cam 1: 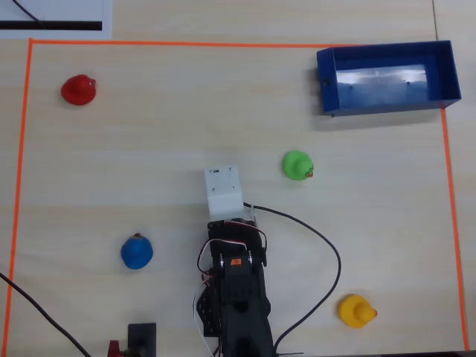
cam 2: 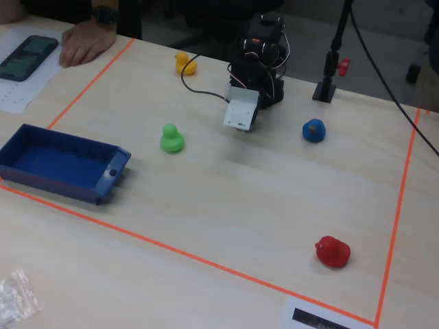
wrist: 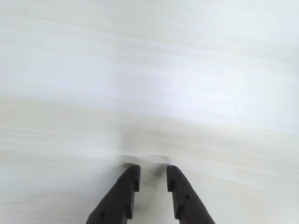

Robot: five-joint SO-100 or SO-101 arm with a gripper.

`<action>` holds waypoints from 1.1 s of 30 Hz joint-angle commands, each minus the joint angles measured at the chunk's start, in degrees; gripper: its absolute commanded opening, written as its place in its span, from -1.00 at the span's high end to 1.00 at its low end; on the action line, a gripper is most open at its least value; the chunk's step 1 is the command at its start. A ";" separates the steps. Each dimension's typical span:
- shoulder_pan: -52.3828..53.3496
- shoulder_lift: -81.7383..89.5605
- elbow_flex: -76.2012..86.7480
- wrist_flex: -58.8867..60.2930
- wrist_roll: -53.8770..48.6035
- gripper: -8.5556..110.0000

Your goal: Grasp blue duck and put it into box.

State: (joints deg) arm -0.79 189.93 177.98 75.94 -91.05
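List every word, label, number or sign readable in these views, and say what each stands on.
None can be read.
The white sheet at the table edge carries a black bar with marks too blurred to read.
The phone by the person's hand shows a dark screen; the paper under it has print too small to read.
The ducks, the box and the arm carry no visible text.

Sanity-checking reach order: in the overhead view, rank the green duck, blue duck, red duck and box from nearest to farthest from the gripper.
From the gripper:
1. Green duck, just right.
2. Blue duck, lower left.
3. Red duck, upper left, and box, upper right: too close to call.
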 commanded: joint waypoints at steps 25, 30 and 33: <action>-51.50 -48.96 -68.20 23.55 29.00 0.51; -56.25 -58.10 -70.58 23.47 33.93 0.41; -58.62 -61.79 -68.82 23.12 35.42 0.33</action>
State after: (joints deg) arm -56.87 131.04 109.86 98.88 -57.13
